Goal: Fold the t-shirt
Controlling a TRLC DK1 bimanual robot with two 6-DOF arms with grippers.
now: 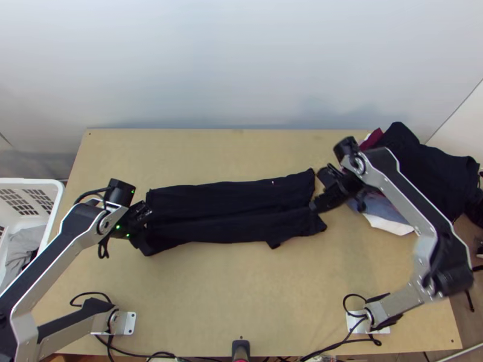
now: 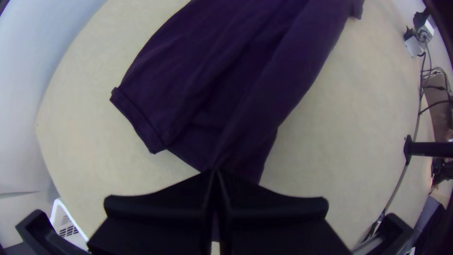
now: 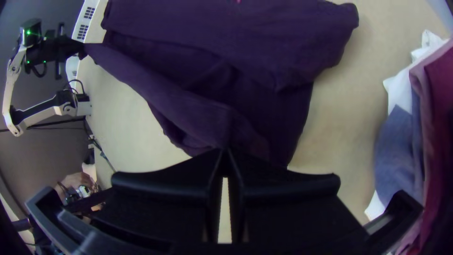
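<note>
- Top view: dark t-shirt is lying in a long strip, mid-frame; left gripper is sitting at its left end, right gripper at its right; clothes pile is resting right.
- Left wrist view: left gripper is pinching t-shirt, lower centre.
- Right wrist view: right gripper is pinching t-shirt, lower centre.

The right hand pinches the dark t-shirt near one end.

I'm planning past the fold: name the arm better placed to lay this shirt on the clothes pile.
Right, probably: the right gripper holds the t-shirt by the end nearest the clothes pile, the left gripper by the far end.
</note>
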